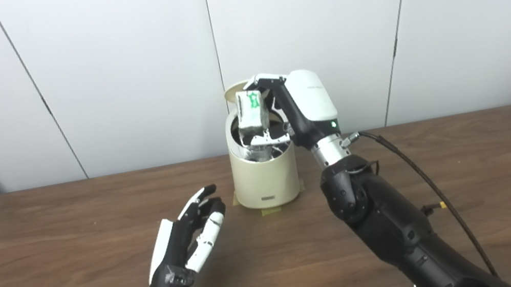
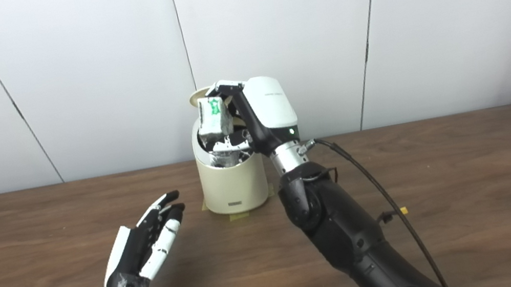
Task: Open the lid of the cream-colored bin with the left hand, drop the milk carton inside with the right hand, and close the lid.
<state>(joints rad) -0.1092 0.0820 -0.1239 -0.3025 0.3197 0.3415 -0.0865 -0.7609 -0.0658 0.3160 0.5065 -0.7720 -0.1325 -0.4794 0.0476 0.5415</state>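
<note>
Left eye view shows you the lid (image 1: 236,92) already up. Your right hand (image 1: 281,108) grips the milk carton (image 1: 250,109) directly over the cream-colored bin (image 1: 265,178), at twelve o'clock on the table (image 1: 47,261). Dropping and closing remain. Your left hand (image 1: 188,238) waits empty, fingers spread, at seven o'clock from the bin.

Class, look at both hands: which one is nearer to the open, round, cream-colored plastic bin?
Right. The right hand is over the open cream-colored bin, holding the white-and-green milk carton above its mouth. The left hand hangs open over the table, in front of the bin and to its left, clear of it.
</note>
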